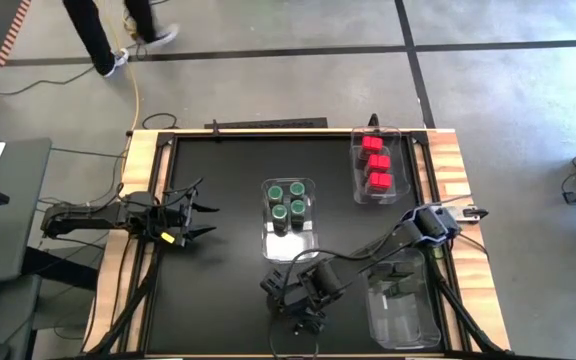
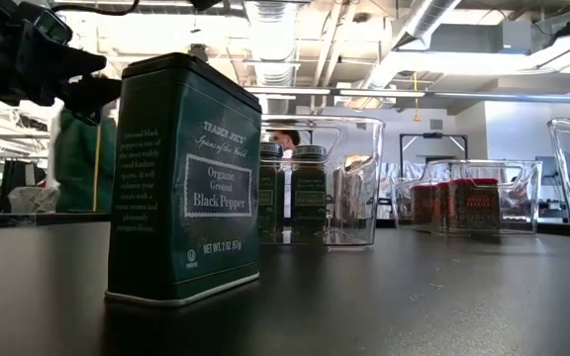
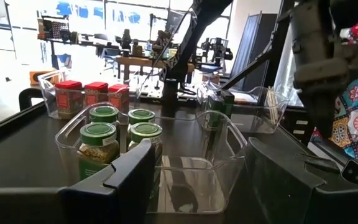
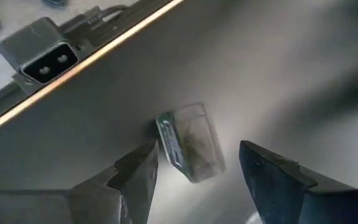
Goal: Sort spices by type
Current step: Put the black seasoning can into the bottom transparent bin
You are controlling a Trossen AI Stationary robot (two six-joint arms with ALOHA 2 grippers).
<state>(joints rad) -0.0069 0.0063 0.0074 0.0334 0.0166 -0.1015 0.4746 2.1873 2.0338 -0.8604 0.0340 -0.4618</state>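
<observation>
**Black pepper tin standing alone, right gripper moving above it**

From above, the table [image 1: 218, 200] is matte black with pale wood edges. A clear plastic bin [image 1: 289, 244] in the middle holds four round green-lidded jars [image 1: 288, 198] in its far half. A second clear bin [image 1: 397, 158] at the far right holds the red boxes [image 1: 375, 165] in a row, and a third clear bin [image 1: 402, 305] sits near right. The left gripper [image 1: 204, 220] hovers off to the left, fingers spread, nothing between them. The right gripper [image 1: 306, 312] is down at the near edge, and it's too dark there to make out much.

The low camera fills that in: a boxy dark-green metal tin [image 2: 184, 178], labelled organic ground black pepper, stands upright on the table, blocking part of the middle bin behind it.

Left wrist cam gives the best jar detail, glossy green lids and glass bodies, with the red boxes in their bin beyond and the right arm past them.

Right wrist cam looks straight down on the tin's top. It sits on the table between the open fingers [image 4: 135, 177], not touching either as far as I can see.
</observation>
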